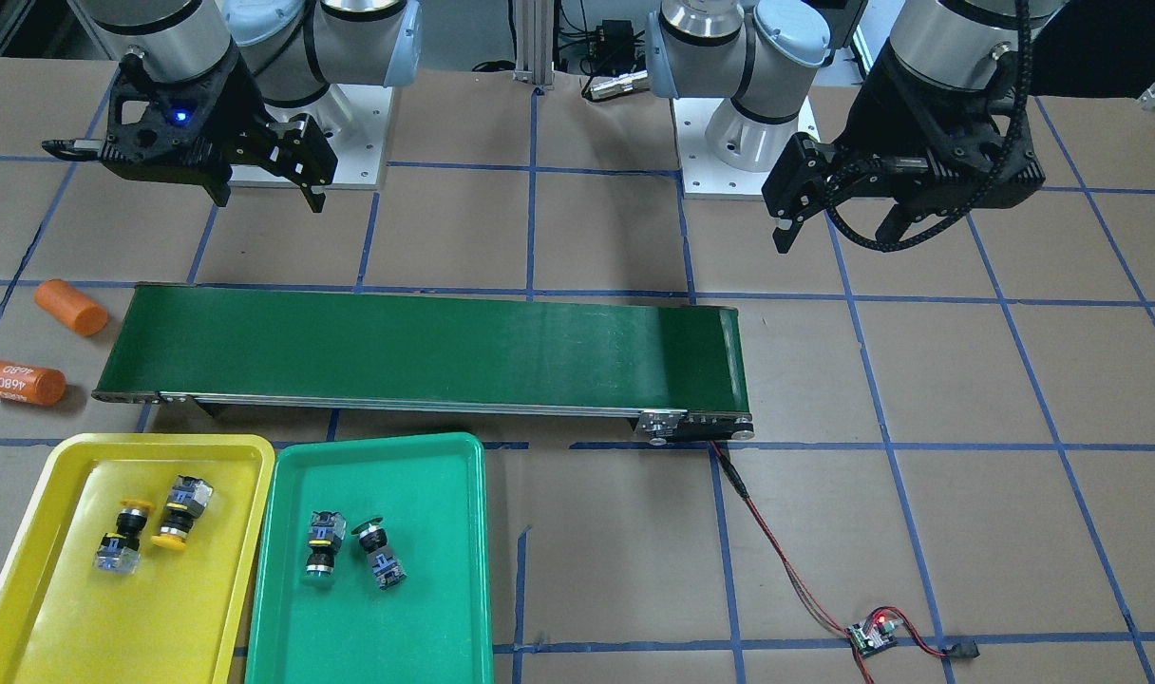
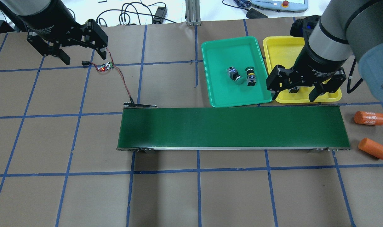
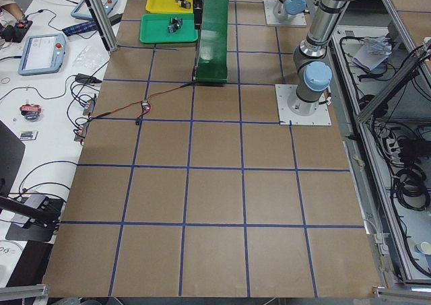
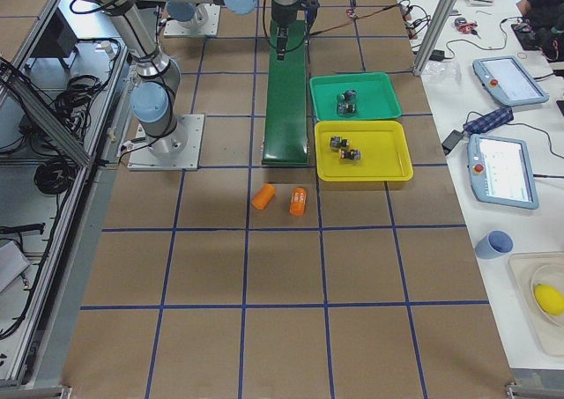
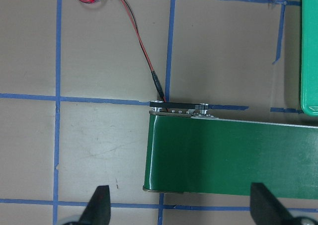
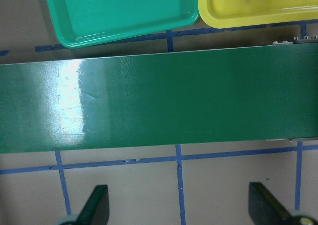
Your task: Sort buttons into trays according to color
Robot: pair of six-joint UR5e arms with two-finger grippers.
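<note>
Two yellow buttons [image 1: 122,537] [image 1: 180,513] lie on their sides in the yellow tray [image 1: 84,627]. Two green buttons [image 1: 321,543] [image 1: 380,553] lie in the green tray [image 1: 397,636]. In the overhead view the green buttons [image 2: 235,75] [image 2: 250,75] show in the green tray [image 2: 223,50], and my right arm hides most of the yellow tray [image 2: 279,50]. My right gripper [image 2: 294,94] is open and empty, above the belt. My left gripper [image 2: 84,56] is open and empty, high over the belt's wired end. Both wrist views show open fingers.
A long dark green conveyor belt [image 1: 426,347] runs across the middle. Two orange cylinders [image 1: 71,307] [image 1: 20,382], one marked 4680, lie off its right-arm end. A red-black wire runs from the belt to a small control board [image 1: 872,635].
</note>
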